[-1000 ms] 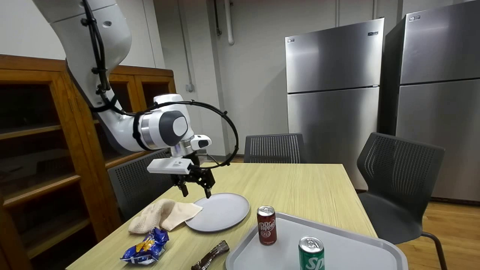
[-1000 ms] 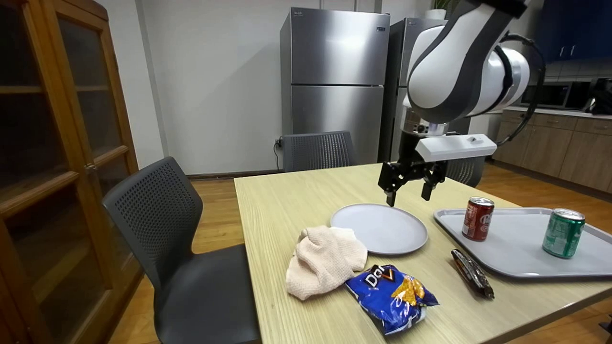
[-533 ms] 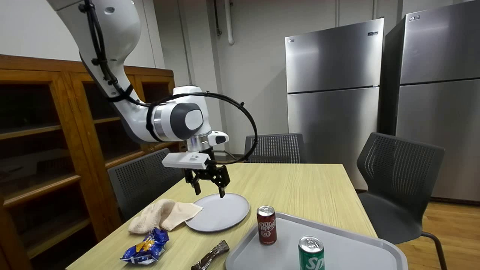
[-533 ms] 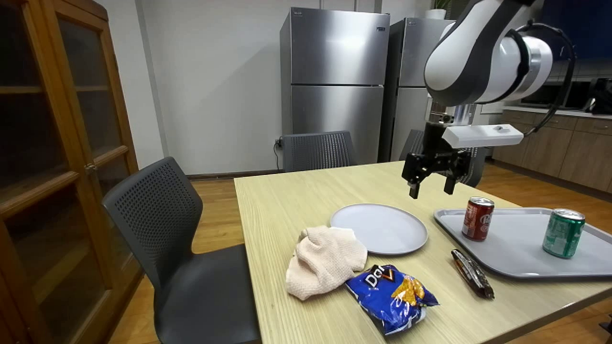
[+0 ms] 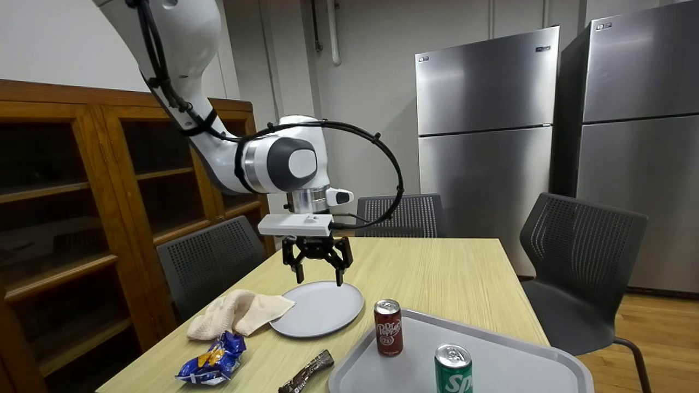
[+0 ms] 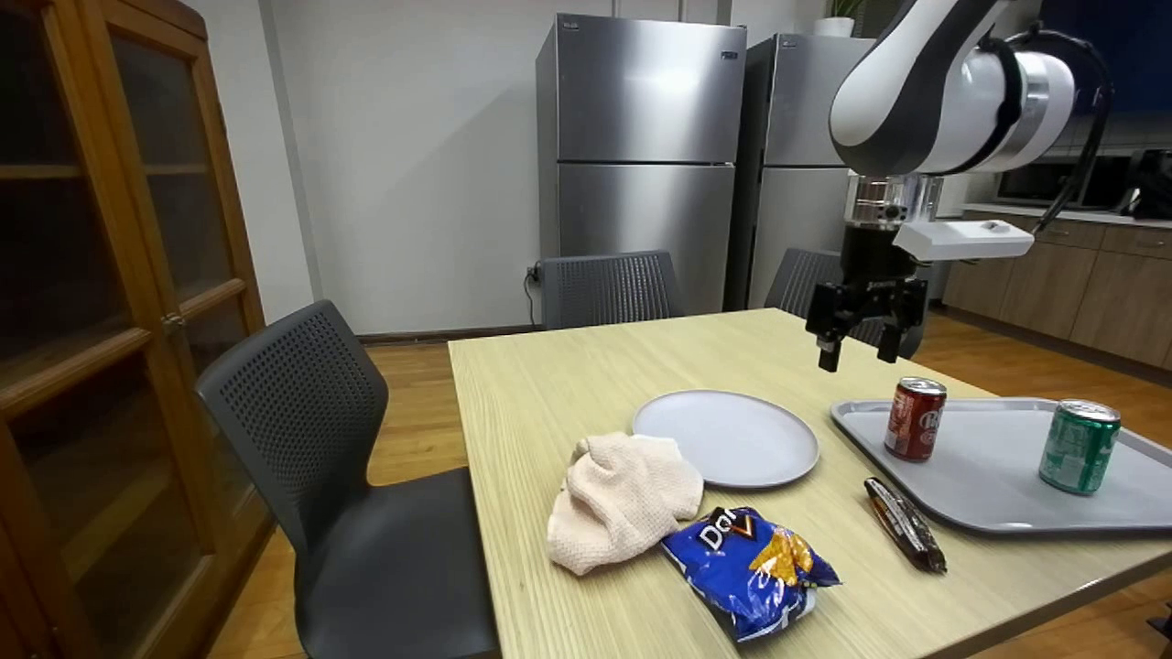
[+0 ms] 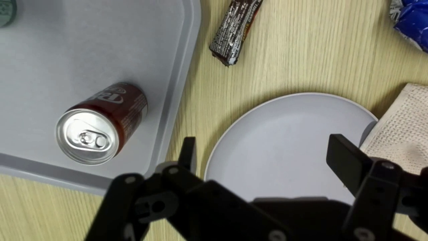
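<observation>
My gripper (image 5: 319, 279) hangs in the air above the table, open, its black fingers wide apart with nothing between them. Seen from the wrist, the grey plate (image 7: 284, 134) lies below the gap. A dark red Dr Pepper can (image 7: 130, 103) stands upright on the grey tray (image 7: 117, 43), left of the fingers in that view. In an exterior view the gripper (image 6: 859, 357) appears just up and left of that can (image 6: 915, 421), without touching it. A green Sprite can (image 5: 454, 376) stands farther along the tray; the wrist view catches only its edge.
A beige cloth (image 6: 623, 503) overlaps the plate's edge. Beside it lies a blue Doritos bag (image 6: 746, 567). A brown wrapped bar (image 6: 905, 526) rests between bag and tray. Dark chairs (image 5: 579, 273) stand around the table, with a wooden cabinet (image 5: 98, 218) behind the arm.
The arm has carried the open gripper rightward in both exterior views, and slightly up in one. It also hangs more upright. Nothing on the table has shifted.
</observation>
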Available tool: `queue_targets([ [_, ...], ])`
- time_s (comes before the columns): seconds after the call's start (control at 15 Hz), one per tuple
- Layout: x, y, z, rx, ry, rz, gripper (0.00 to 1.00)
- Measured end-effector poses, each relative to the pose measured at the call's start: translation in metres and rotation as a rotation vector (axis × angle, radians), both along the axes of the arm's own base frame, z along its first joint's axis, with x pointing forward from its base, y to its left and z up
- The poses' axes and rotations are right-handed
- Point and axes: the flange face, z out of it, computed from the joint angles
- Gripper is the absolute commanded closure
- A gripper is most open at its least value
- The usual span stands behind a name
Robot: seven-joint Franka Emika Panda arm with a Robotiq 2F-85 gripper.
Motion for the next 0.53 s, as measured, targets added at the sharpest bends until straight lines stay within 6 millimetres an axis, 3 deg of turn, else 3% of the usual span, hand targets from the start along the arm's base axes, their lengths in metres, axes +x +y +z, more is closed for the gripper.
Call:
queue_targets([
  [0.53, -0.004, -0.053, 0.006, -0.032, 0.005, -0.043, 0.0],
])
